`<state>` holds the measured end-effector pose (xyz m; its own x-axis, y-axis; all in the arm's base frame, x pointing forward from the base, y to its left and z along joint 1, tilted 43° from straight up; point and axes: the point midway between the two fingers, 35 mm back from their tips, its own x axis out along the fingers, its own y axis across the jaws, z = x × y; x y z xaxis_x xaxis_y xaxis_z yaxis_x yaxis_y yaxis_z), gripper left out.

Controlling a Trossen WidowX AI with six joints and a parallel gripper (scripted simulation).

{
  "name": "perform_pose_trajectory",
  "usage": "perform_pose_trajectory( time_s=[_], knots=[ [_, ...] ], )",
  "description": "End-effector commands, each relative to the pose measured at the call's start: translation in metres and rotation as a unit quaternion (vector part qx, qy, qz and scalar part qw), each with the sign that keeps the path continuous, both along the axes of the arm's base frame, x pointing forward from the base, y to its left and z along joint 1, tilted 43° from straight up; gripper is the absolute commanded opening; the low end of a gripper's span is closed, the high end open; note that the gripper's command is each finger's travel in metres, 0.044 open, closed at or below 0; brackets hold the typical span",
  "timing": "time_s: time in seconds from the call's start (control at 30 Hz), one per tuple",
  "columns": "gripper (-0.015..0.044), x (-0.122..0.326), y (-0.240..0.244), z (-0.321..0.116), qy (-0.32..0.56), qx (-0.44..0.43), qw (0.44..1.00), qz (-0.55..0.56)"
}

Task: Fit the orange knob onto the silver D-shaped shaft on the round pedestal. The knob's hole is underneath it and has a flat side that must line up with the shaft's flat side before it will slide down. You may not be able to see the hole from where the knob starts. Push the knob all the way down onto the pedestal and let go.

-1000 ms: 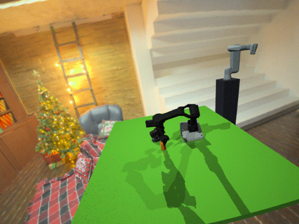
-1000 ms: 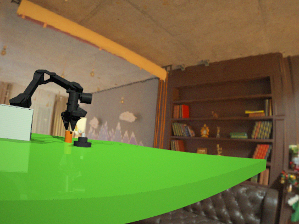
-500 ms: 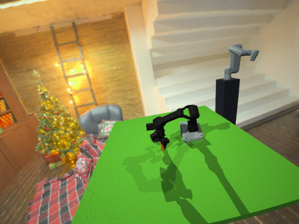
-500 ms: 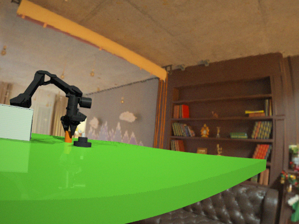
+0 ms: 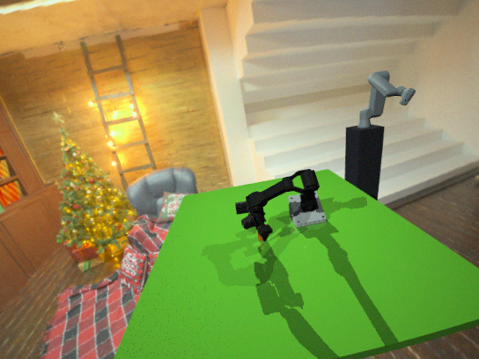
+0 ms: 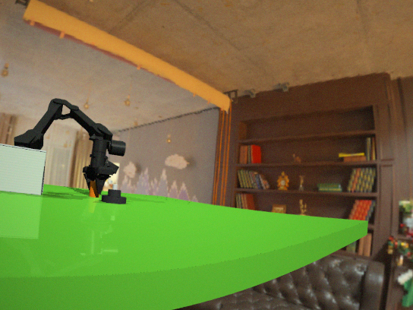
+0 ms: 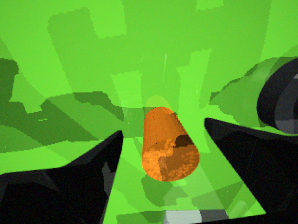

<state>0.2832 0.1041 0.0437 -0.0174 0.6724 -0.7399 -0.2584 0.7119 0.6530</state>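
Observation:
The orange knob stands upright on the green table, its hole out of sight underneath. My gripper is open and low, with one finger on each side of the knob; green shows between the knob and both fingers in the wrist view. The round dark pedestal stands close beside the gripper, at the right edge of the wrist view, partly cut off. In the top view I cannot tell it from the dark arm. The shaft's flat side cannot be made out.
The arm's pale base plate sits on the green table. A white block shows at the left of the exterior view. A grey arm on a black column stands beyond the table.

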Motion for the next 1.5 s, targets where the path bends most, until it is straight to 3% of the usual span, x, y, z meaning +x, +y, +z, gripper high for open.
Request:
perform_pose_trajectory(
  time_s=[0.0,0.07,0.4,0.57,0.77,1.47],
  knots=[
    [0.044,-0.002,0.004,-0.005,0.005,0.003,1.0,-0.001],
    [0.044,-0.002,0.005,-0.006,0.005,0.003,1.0,-0.001],
    [0.0177,-0.002,0.005,-0.006,0.005,0.003,1.0,-0.001],
    [0.0144,-0.002,0.005,-0.006,0.005,0.003,1.0,-0.001],
    [0.0,0.0,0.001,-0.002,0.003,0.002,1.0,0.001],
    [0.0,0.01,-0.043,0.04,0.003,-0.004,1.0,0.0]
  ],
)
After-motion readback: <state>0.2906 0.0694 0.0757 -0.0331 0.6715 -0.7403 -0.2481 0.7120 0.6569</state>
